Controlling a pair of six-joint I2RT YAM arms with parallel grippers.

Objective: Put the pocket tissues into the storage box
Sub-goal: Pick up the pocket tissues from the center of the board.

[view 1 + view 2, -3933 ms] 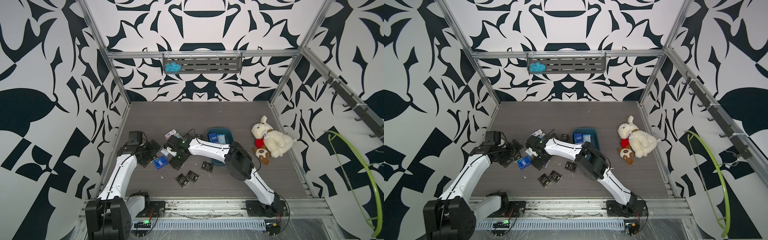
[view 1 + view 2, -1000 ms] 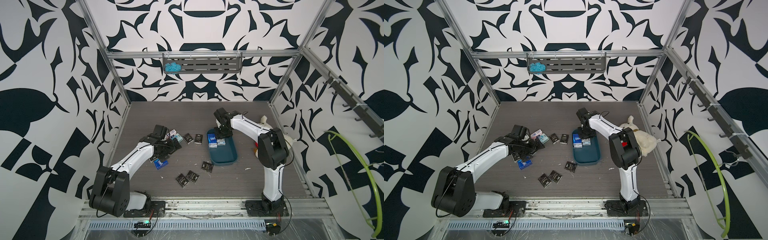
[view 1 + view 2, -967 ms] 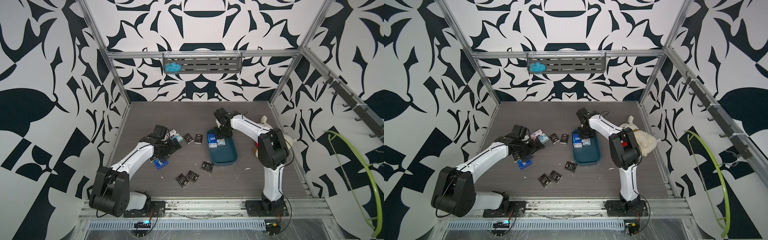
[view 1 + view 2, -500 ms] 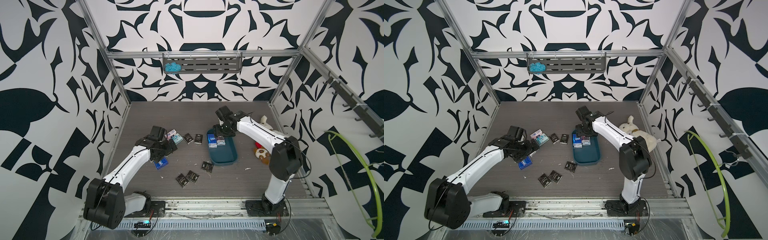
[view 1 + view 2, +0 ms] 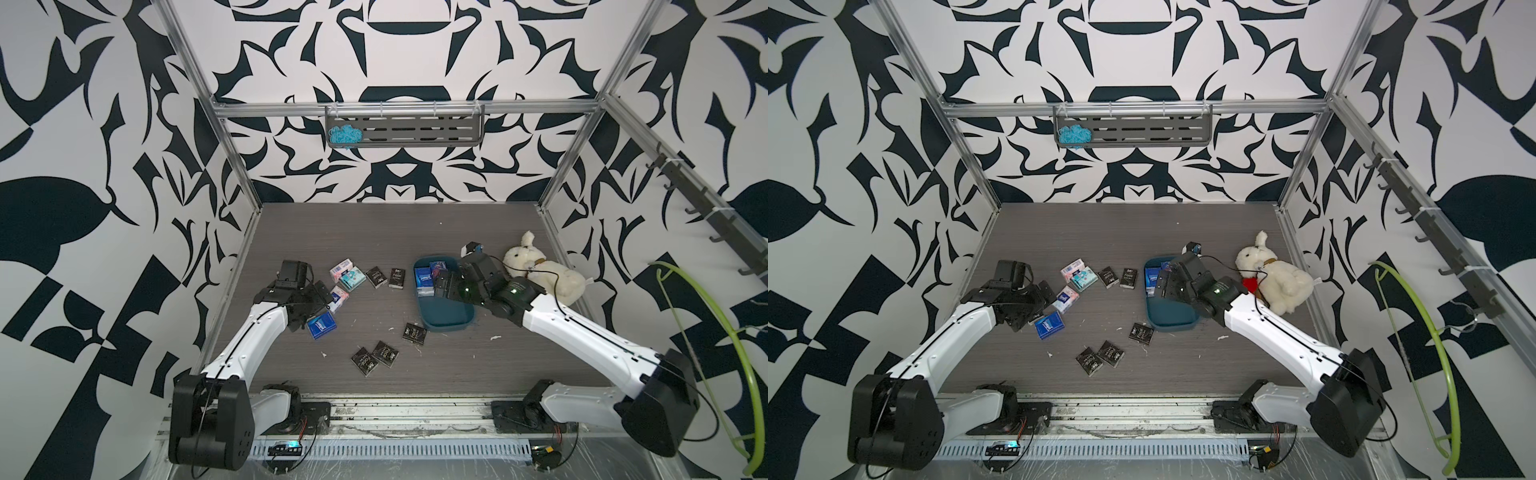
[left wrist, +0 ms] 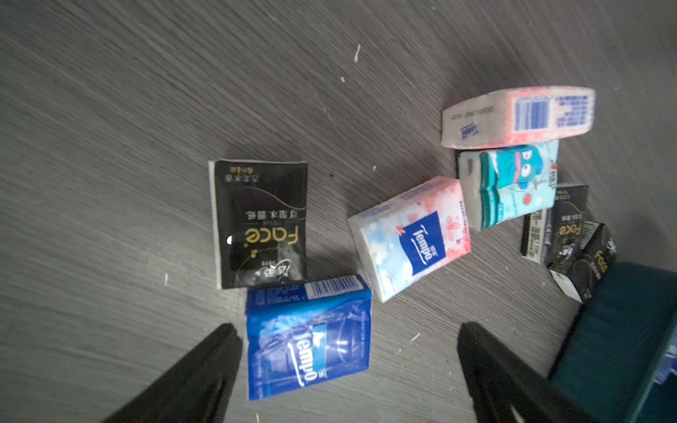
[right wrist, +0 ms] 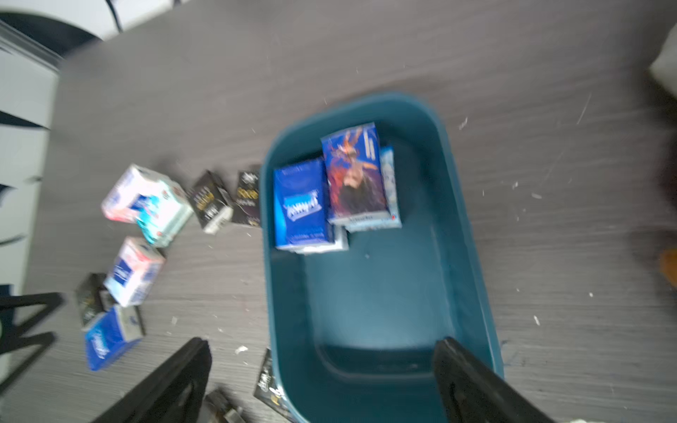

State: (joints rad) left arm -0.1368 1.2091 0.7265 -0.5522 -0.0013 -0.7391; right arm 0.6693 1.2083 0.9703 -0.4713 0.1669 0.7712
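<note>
Right gripper (image 7: 322, 346), jaws now apart, has just released one of the small flat plastic-wrapped pocket tissues (image 7: 353, 175) into the shallow dark teal plastic storage box (image 5: 446, 320) right of frame centre (many remain outside, centre-left); left gripper (image 6: 346, 329) likewise apart.

dark grey woodgrain tabletop (image 5: 374, 232), loose pocket tissues (image 5: 321, 326) scattered around, teal storage box (image 5: 451, 323) sitting near them, plush bunny (image 5: 540, 276) just beside the box, tiny white flecks (image 5: 494, 337) here and there

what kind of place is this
Probably a robot test cell, not a home: two arms mounted on a front rail, patterned walls on an aluminium frame, pocket tissues strewn on the table.
</note>
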